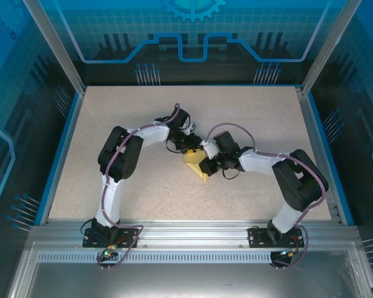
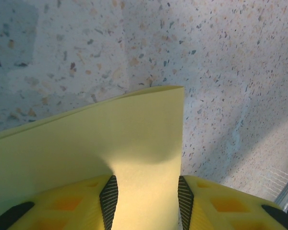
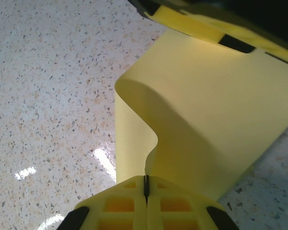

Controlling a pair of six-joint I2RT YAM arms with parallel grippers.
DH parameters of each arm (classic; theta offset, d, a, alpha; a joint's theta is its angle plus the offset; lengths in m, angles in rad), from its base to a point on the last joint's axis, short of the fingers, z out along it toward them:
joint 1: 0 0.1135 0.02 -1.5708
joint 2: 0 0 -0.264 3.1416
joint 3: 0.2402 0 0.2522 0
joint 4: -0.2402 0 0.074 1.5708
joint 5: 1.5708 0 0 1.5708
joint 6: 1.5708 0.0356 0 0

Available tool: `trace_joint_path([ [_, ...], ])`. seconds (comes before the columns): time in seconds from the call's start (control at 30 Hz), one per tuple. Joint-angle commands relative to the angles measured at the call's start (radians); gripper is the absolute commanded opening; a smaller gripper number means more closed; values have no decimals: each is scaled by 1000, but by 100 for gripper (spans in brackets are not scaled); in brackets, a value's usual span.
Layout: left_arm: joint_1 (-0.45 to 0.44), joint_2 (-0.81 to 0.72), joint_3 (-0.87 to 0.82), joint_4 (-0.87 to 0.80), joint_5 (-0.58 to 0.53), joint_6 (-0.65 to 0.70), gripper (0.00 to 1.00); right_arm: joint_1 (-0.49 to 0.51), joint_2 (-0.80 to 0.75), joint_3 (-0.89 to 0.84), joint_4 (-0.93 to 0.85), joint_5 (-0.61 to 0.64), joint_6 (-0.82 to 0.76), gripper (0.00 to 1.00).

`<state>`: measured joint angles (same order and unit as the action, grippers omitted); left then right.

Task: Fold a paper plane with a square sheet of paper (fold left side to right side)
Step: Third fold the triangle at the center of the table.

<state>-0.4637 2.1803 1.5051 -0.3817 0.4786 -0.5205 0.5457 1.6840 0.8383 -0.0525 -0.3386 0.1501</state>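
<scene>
The right gripper [image 3: 146,188] has its fingers pressed together, and the seam between them pinches a curled edge of the square sheet of paper [image 3: 206,120]. From that pinch the pale-yellow sheet rises in a soft loop, then spreads away toward the left gripper [image 2: 146,203]. The left gripper's jaws stand partly spread. The paper runs through the gap between the black pads [image 2: 109,199], its right edge just beside one of them; whether the pads actually bear on the sheet cannot be told. In the overhead view both tools meet over the middle of the table [image 1: 267,118], with the paper showing as a small yellow wedge between and under them.

Judged from this, the step in hand is bringing one side over onto the other, and no crease is set yet: the bend is a rounded loop. To do it well, the right gripper should carry its edge across low and level, so that it lands flush on the opposite edge rather than skewed. The left gripper would best pin the resting half so it cannot slide or swivel. Only once edges and corners line up should the loop be pressed flat, from the middle of the fold outward, since an early press would lock in a crooked crease
</scene>
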Motion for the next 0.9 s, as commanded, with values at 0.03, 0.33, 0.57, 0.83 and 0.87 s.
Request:
trace_joint_path([
  [0.03,-18,53,3,-77,-42,23,43,-34,18,23,-27,-41,37,0],
  [0.33,-17,43,19,-89,-28,31,45,-51,65,66,-67,-68,41,0],
  [0.57,-18,-20,68,-110,15,38,45,-52,72,68,-70,-75,36,0],
  [0.83,-27,7,119,-126,31,37,46,-51,72,65,-66,-78,35,0],
  [0.87,-29,15,124,-120,34,34,46,-50,72,65,-66,-80,34,0],
])
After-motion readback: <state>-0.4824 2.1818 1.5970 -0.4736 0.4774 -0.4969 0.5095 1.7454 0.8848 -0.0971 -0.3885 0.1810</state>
